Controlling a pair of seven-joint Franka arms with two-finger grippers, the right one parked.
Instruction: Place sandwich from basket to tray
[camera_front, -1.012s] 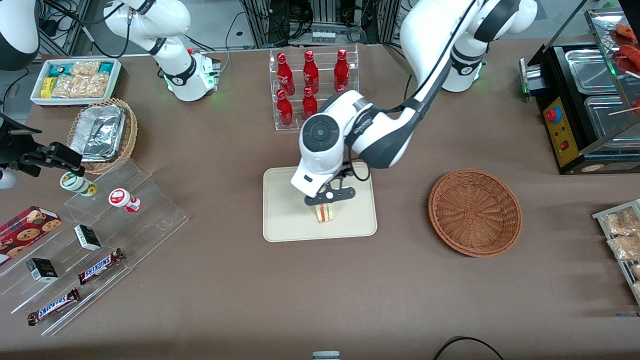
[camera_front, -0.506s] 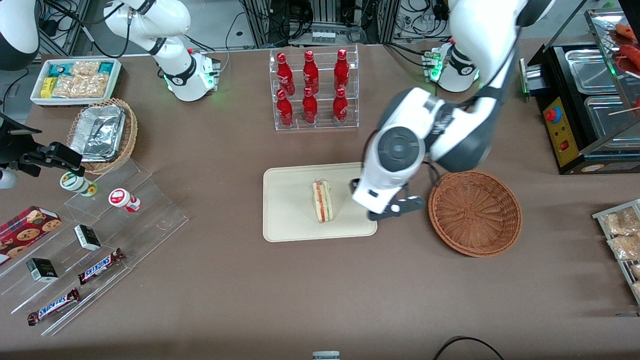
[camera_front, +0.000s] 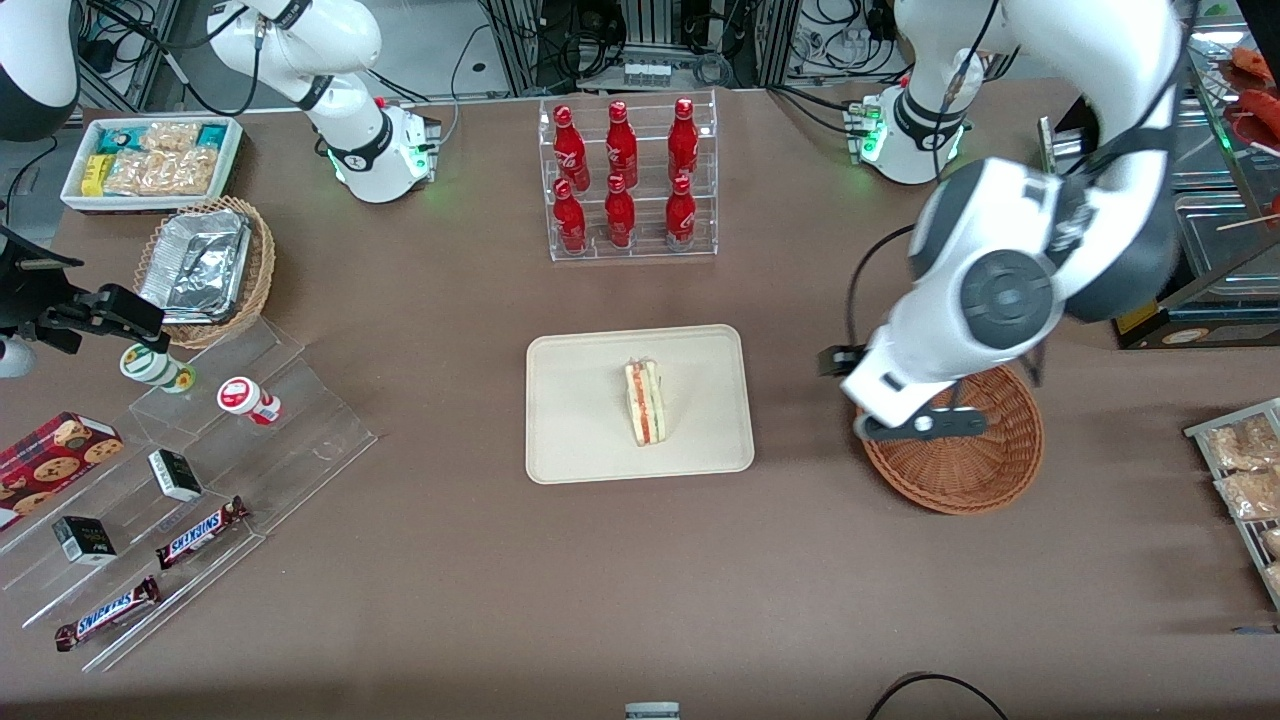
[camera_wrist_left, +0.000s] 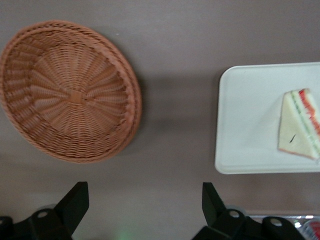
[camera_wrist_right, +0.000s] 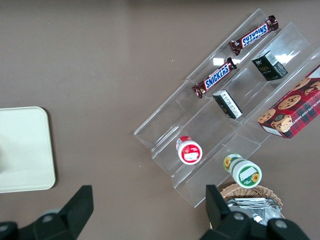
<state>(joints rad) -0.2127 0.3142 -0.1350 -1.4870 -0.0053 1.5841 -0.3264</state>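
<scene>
Sandwich (camera_front: 645, 403) lying on tray (camera_front: 580, 440) near its middle, cut edge up, nothing touching it; basket (camera_front: 985, 470) at tray's 3 o'clock, well apart; gripper (camera_front: 920, 425) up above basket's 9 o'clock rim, fingers (camera_wrist_left: 75, 200) spread wide, holding nothing.

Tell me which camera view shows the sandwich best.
The front view: the whole sandwich lies unobstructed on the tray, filling edge visible. The left wrist view shows it larger but cut off at the picture's edge. The right wrist view shows only a tray corner, no sandwich. The hand hangs open above the basket.
</scene>
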